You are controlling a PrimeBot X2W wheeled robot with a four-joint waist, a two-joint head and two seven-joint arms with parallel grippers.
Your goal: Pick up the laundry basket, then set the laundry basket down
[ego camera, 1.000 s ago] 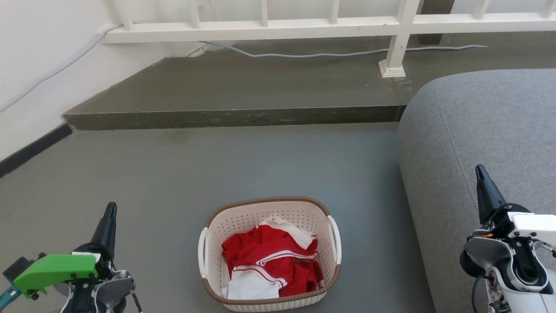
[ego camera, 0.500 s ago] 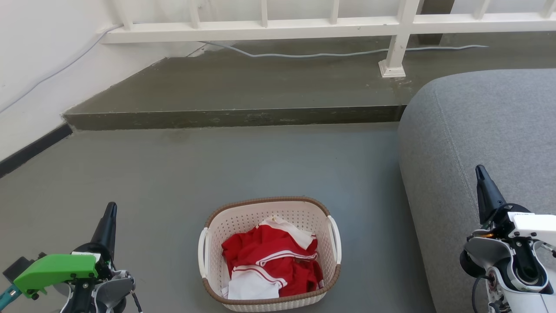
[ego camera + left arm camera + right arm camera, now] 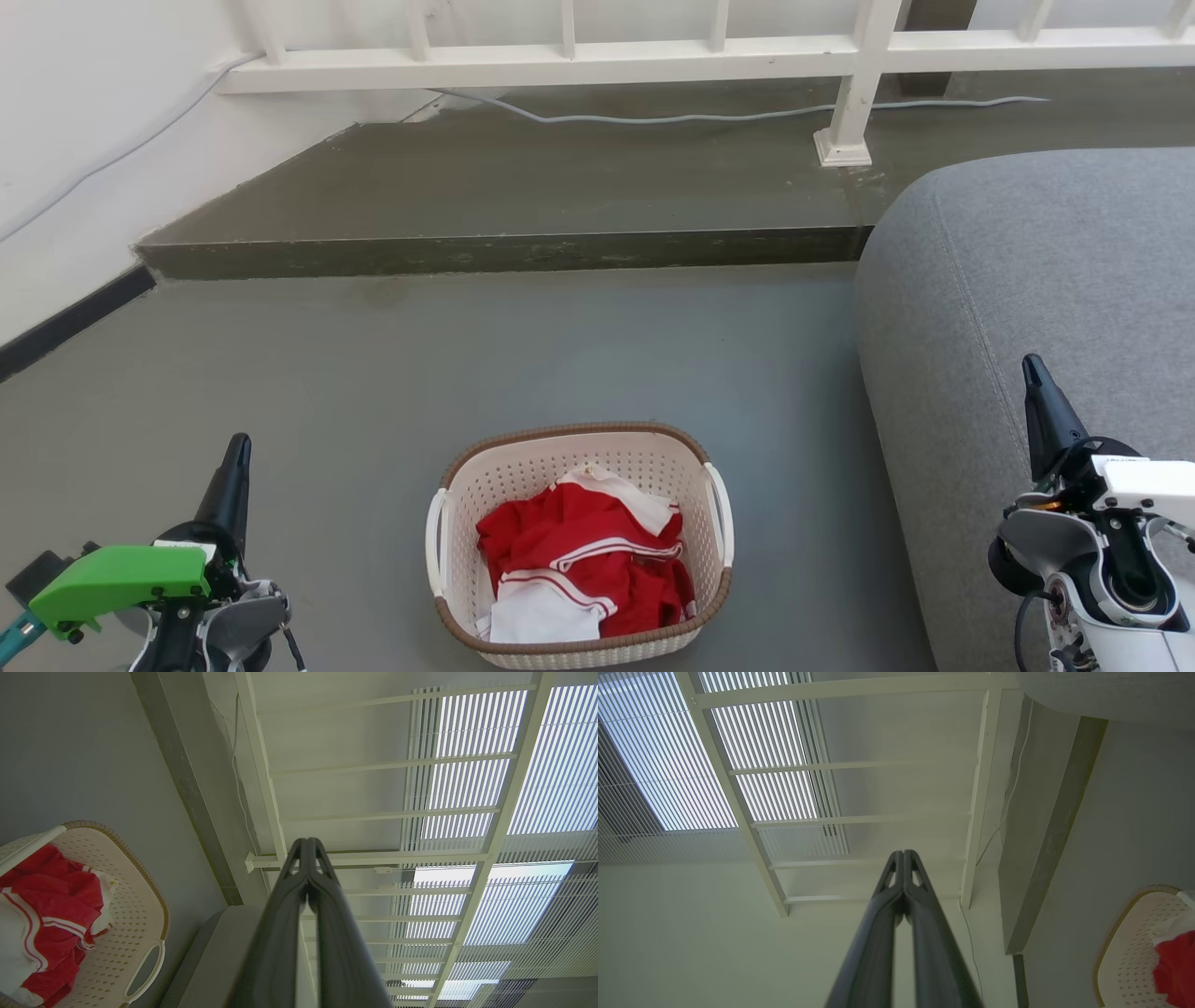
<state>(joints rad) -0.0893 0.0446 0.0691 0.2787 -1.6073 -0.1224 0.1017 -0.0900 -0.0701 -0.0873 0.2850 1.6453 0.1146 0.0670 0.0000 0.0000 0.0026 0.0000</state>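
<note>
The laundry basket (image 3: 471,495) stands on the grey floor at the bottom centre of the head view, cream and perforated with a brown rim and two white side handles. Red and white clothes (image 3: 583,560) lie inside it. My left gripper (image 3: 239,446) is to its left, shut and empty, well apart from the near handle. Over the sofa to the basket's right, my right gripper (image 3: 1030,366) is also shut with nothing in it. In the left wrist view the shut left gripper (image 3: 308,841) points at the railing, with the basket (image 3: 131,891) at lower left. The right gripper (image 3: 903,853) and a corner of the basket (image 3: 1125,947) appear in the right wrist view.
A grey sofa (image 3: 1046,308) fills the right side, close to the basket. Behind lies a raised concrete step (image 3: 504,250) with a white railing (image 3: 709,56) and a loose cable (image 3: 653,118). A white wall with a dark skirting (image 3: 65,322) runs along the left.
</note>
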